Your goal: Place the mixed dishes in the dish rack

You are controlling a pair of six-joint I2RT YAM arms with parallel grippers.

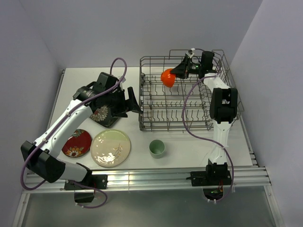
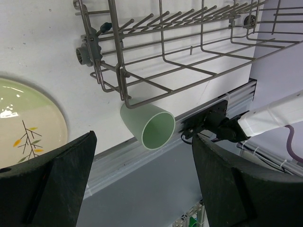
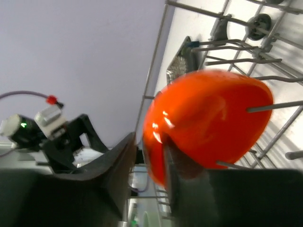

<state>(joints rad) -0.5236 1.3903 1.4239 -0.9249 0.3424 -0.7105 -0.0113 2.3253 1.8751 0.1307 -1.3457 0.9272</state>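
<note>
My right gripper (image 1: 177, 72) is opening around the rim of the small orange bowl (image 1: 167, 77), which is tilted on edge over the back of the dish rack (image 1: 189, 124). In the right wrist view the bowl (image 3: 208, 118) sits among the tines, its wall between my fingers (image 3: 116, 165). My left gripper (image 1: 131, 100) is open and empty, just left of the rack, above the black square floral plate (image 1: 102, 115). The red flowered plate (image 1: 76, 143), cream leaf-sprig plate (image 1: 110, 148) and pale green cup (image 1: 157, 148) lie on the table. The left wrist view shows the cup (image 2: 149, 125), the cream plate (image 2: 23, 118) and the rack (image 2: 189, 47).
The rack fills the right half of the white table (image 1: 189, 146). The dishes lie left and in front of it. An aluminium rail (image 1: 151, 177) runs along the near edge. Grey walls close in the back and sides.
</note>
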